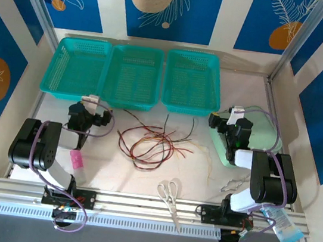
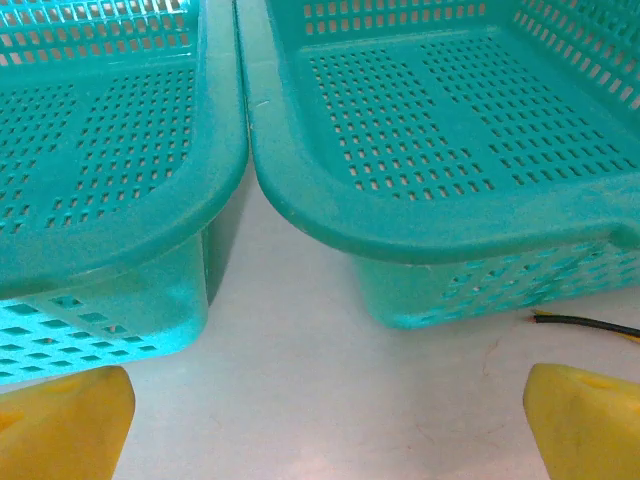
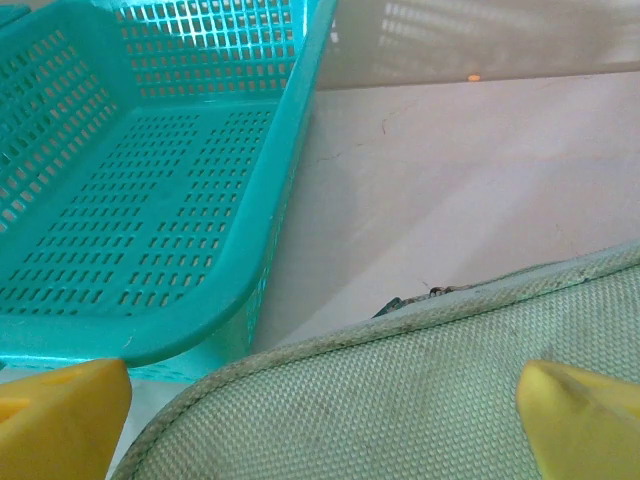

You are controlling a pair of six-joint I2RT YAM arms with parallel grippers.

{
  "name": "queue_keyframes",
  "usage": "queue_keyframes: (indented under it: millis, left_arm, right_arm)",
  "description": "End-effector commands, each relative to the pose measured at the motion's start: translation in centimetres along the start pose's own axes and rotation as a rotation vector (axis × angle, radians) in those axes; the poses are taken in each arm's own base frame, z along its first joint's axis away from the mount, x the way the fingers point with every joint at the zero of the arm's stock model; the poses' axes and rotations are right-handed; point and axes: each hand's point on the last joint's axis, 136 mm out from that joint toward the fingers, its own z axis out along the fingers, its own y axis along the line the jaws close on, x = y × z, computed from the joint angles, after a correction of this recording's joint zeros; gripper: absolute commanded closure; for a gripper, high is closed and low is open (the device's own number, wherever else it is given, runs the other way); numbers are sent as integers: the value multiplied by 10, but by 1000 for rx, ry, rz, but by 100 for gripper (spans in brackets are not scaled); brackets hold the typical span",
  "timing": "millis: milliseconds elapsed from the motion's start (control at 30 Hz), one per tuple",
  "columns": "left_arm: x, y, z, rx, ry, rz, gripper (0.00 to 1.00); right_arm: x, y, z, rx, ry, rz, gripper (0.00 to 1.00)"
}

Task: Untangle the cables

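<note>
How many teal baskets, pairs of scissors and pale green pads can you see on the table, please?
Teal baskets: 3
Pairs of scissors: 1
Pale green pads: 1
Total: 5

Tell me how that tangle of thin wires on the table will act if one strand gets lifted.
Probably floppy: the cables lie in loose curves and loops. Since the strands cross each other, lifting one would likely drag its neighbours along. They look thin, so probably light.
</note>
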Motion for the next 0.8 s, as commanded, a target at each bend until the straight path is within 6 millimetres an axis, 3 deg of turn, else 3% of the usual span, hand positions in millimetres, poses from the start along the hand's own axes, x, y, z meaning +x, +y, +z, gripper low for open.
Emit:
queue_keyframes:
  millis: [0, 767]
  left_arm:
    - [-12, -3, 0, 20, -39, -4, 1]
    - [-12, 10, 0, -53, -36, -31, 1]
  right_arm:
    - [13, -1, 0, 0, 39, 16, 1]
    - [14, -1, 0, -2, 40, 16, 1]
